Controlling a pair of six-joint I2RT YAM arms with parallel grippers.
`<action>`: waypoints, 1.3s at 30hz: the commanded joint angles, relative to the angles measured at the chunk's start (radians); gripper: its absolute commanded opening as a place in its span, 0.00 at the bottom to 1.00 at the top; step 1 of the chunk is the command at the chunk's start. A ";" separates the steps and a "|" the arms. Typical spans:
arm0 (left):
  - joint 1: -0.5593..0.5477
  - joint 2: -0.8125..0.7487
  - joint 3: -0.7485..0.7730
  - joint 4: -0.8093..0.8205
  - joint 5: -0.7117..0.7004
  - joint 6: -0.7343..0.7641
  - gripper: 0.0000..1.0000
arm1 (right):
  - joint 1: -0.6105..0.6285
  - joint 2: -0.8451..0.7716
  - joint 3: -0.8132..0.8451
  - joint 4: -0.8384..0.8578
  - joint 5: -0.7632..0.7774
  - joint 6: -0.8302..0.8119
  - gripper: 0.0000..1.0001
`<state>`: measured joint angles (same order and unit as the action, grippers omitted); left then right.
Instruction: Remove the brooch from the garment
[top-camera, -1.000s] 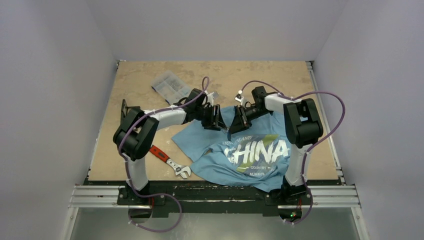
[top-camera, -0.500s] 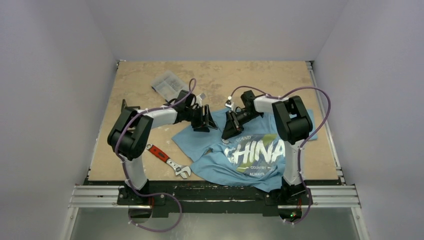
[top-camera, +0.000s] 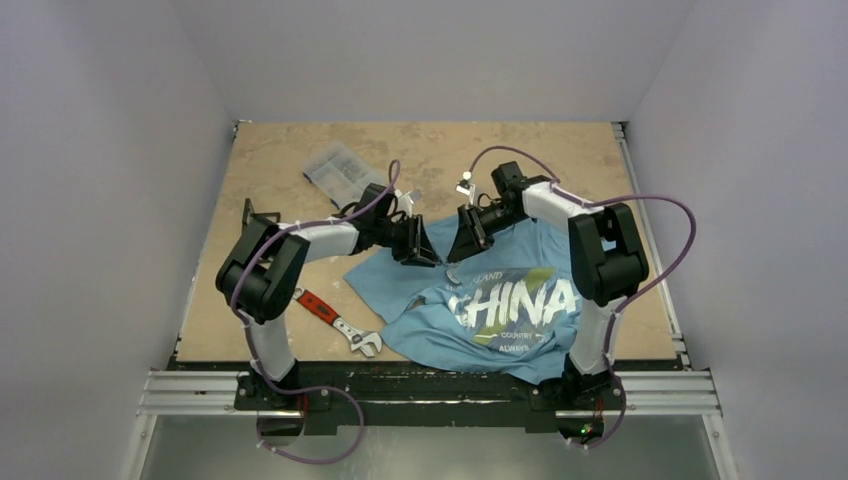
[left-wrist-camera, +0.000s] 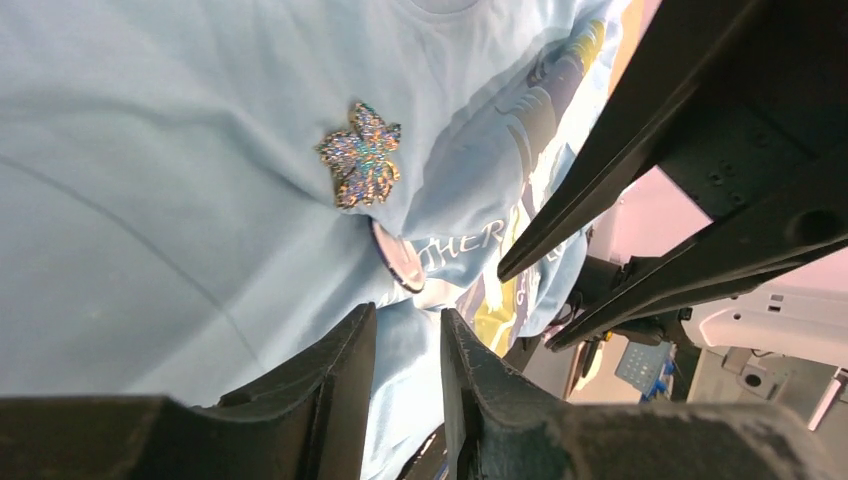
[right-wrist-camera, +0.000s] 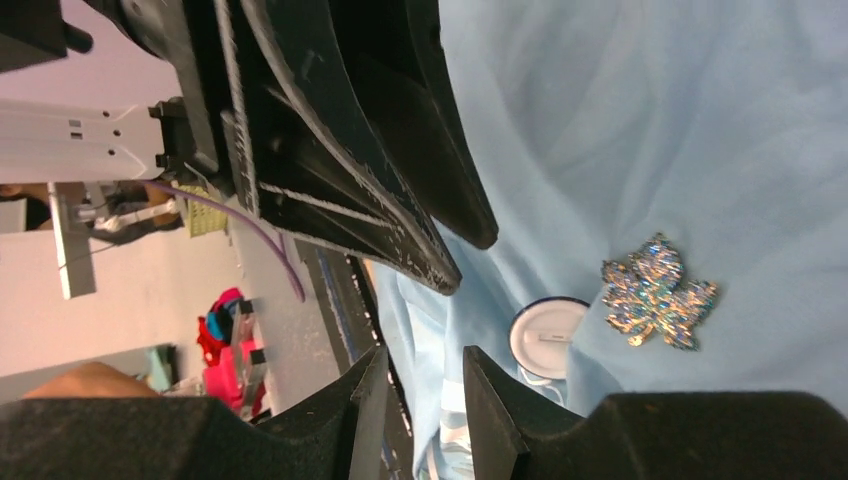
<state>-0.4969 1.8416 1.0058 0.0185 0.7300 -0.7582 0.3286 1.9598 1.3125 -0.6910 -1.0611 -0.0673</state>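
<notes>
At shirt's (top-camera: 420, 330) twelve o'clock: left gripper (left-wrist-camera: 408, 340), right gripper (right-wrist-camera: 425, 375) barely parted, empty, flanking brooch (left-wrist-camera: 360, 153). Risk: pinching cloth, tearing.

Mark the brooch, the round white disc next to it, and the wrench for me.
brooch (left-wrist-camera: 360, 155), left wrist view, centre of the glittery leaf
round white disc (right-wrist-camera: 545, 337), right wrist view, its flat face
wrench (top-camera: 338, 323), top external view, mid-shank

The left gripper (top-camera: 421, 247) and the right gripper (top-camera: 461, 238) face each other, tips near, over the far part of the blue T-shirt (top-camera: 500, 315) — a red-handled wrench (top-camera: 338, 322) lies to its left
</notes>
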 joint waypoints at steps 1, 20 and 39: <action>-0.033 0.038 0.058 0.042 0.039 -0.020 0.29 | -0.050 -0.036 0.001 -0.043 0.084 -0.044 0.36; -0.083 0.119 0.128 -0.110 -0.010 -0.031 0.31 | -0.094 -0.076 -0.037 -0.046 0.155 -0.076 0.35; -0.088 0.111 0.081 0.004 0.024 -0.066 0.34 | -0.099 -0.087 -0.058 -0.033 0.152 -0.068 0.35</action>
<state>-0.5789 1.9369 1.0657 -0.0441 0.7311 -0.8028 0.2344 1.9278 1.2552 -0.7326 -0.9062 -0.1280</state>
